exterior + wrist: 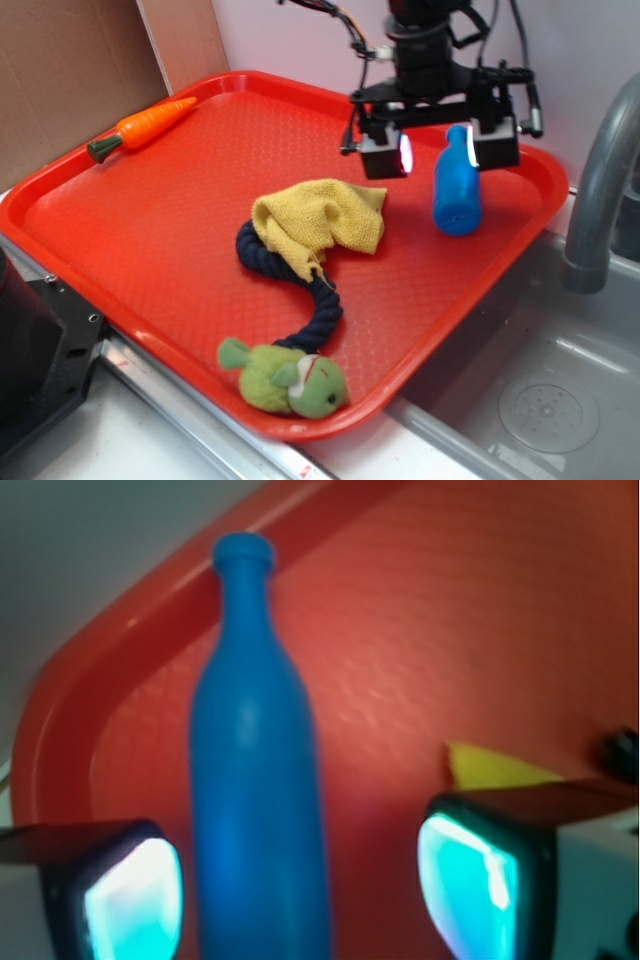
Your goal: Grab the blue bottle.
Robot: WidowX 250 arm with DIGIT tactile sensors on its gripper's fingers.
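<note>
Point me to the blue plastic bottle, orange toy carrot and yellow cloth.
blue plastic bottle [457,195], exterior view, mid body
orange toy carrot [150,122], exterior view, orange middle
yellow cloth [320,222], exterior view, centre of the crumpled fabric

Item count: six kinds of thing, one of each.

One red plastic tray [150,250]; on it one bright blue plastic bottle [457,185], one orange toy carrot with a green top [140,127], one crumpled yellow cloth [320,225], one dark navy braided rope [315,310] and one green plush toy [287,380]. Beside the tray, one grey curved faucet [600,180] over one steel sink [540,390].
</note>
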